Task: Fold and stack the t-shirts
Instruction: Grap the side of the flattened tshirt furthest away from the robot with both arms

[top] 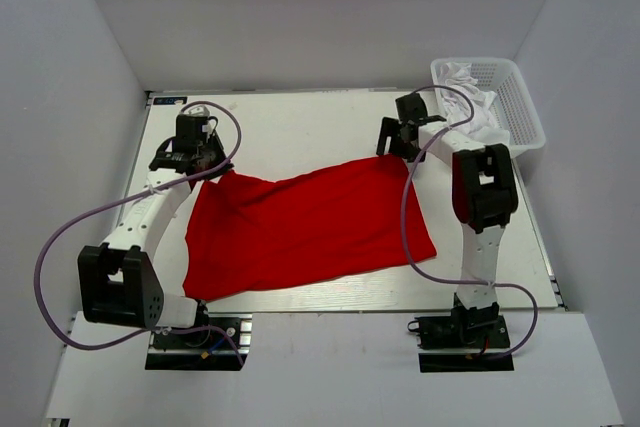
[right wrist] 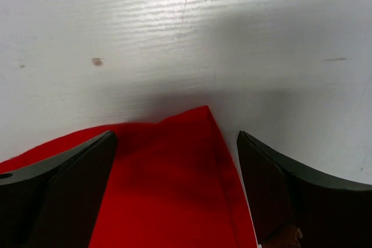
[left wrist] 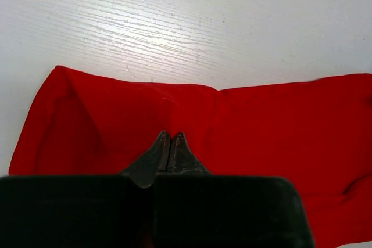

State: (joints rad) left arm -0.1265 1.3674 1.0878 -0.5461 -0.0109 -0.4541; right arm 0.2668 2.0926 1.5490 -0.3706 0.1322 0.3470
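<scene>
red t-shirt: you have 1 red t-shirt (top: 310, 227) spread flat across the middle of the white table (top: 290, 122). its far left corner is drawn up a little toward the left arm.
left gripper: your left gripper (left wrist: 170, 139) sits at the shirt's far left corner. its fingers are pressed together, with red cloth pinched at the tips.
right gripper: your right gripper (right wrist: 174, 137) hangs over the shirt's far right corner. its fingers are wide apart, 1 on each side of the corner, holding nothing.
basket: a white plastic basket (top: 525, 112) stands at the far right of the table, with white cloth (top: 468, 82) inside.
</scene>
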